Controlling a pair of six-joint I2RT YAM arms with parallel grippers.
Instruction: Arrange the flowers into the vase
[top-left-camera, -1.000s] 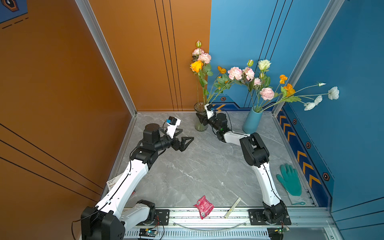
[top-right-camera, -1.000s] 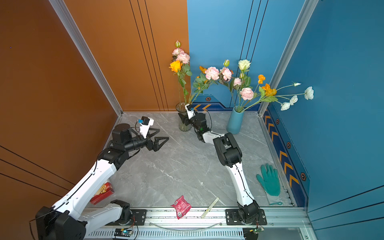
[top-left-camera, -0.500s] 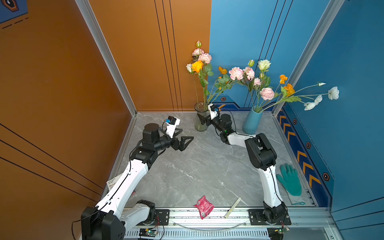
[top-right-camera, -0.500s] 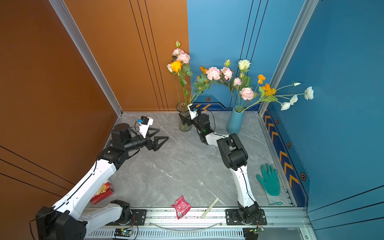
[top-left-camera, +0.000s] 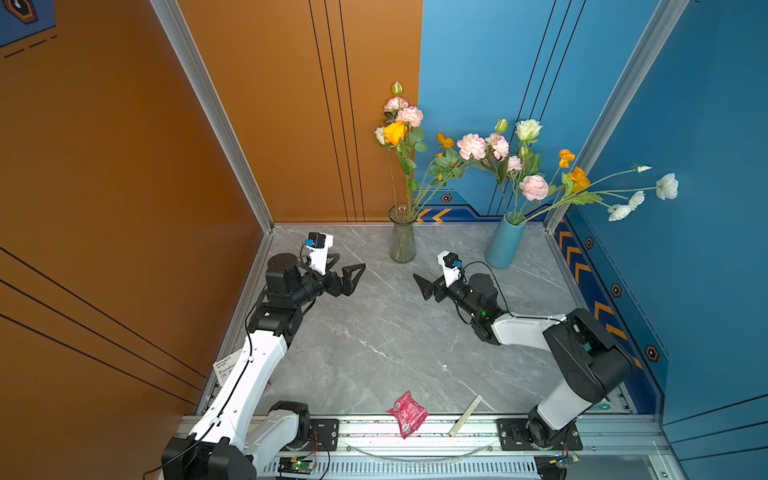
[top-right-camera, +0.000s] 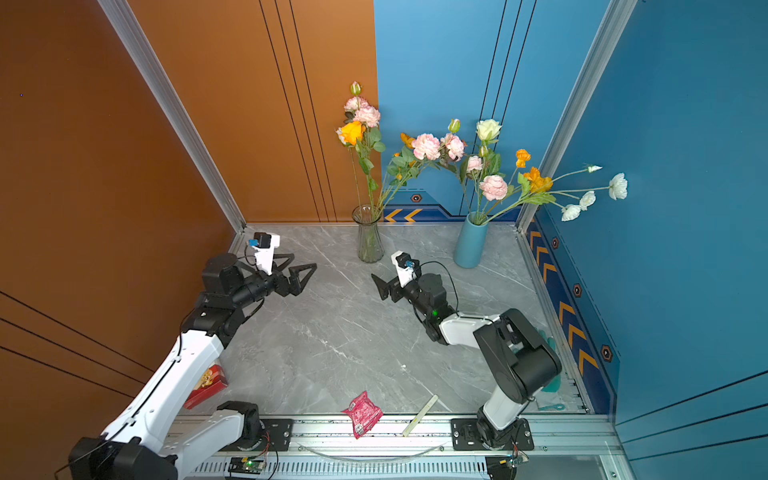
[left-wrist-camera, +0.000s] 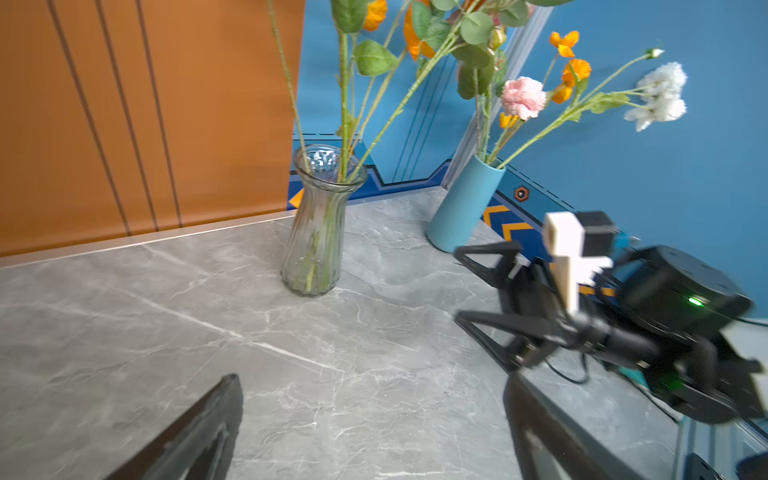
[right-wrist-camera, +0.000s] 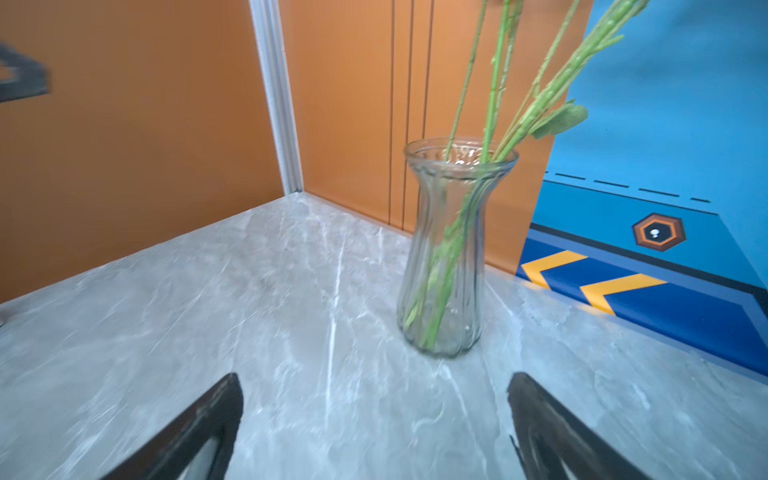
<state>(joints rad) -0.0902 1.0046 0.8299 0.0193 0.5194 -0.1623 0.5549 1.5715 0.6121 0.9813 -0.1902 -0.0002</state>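
**Q:** Where do the flowers (top-left-camera: 394, 132) stand?

**A:** In both top views they are split into two bunches at the back of the grey table (top-left-camera: 374, 340). One bunch has its stems in the glass vase (top-left-camera: 402, 241), near the seam between the orange and blue walls. The other bunch stands in the blue vase (top-left-camera: 504, 243), towards the rear right corner. Every bloom rises well above its vase. Some white ones lean far out to the right.

**Q:** How are the pincers set?

**A:** The left gripper (top-left-camera: 347, 270) hovers over the table with its jaws spread apart and nothing between them. It is to the left of the glass vase and clear of it. The right gripper (top-left-camera: 424, 286) also has its jaws spread apart and empty. It sits between the two vases, nearer the front, and touches neither. In the right wrist view the glass vase (right-wrist-camera: 451, 257) stands upright beyond the parted fingers (right-wrist-camera: 216, 415).

**Q:** Anything else?

**A:** A red packet (top-left-camera: 407, 412) lies at the front edge.
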